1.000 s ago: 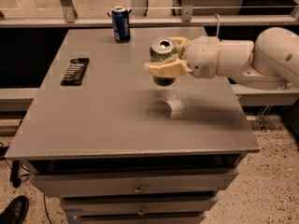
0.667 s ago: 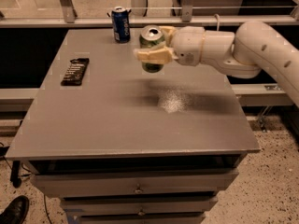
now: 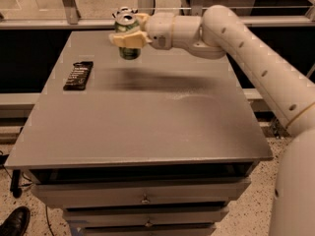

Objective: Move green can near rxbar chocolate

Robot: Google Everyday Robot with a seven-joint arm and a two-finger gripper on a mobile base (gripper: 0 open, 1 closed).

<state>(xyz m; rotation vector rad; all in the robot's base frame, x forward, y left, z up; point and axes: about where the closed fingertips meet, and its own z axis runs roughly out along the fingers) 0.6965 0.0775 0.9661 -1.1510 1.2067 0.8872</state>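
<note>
Green can (image 3: 130, 53) upright (silver top up), held in pincer (image 3: 126, 37), above table (image 3: 147, 127)

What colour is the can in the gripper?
Green, silver top, in the camera view; the gripper holds the can above the table's far side.

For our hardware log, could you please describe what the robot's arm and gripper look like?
The arm is white, made of rounded tubular segments with rows of small dark dots and a thin tan ring at one joint. The gripper, above the far side of the grey table, has pale cream fingers.
</note>
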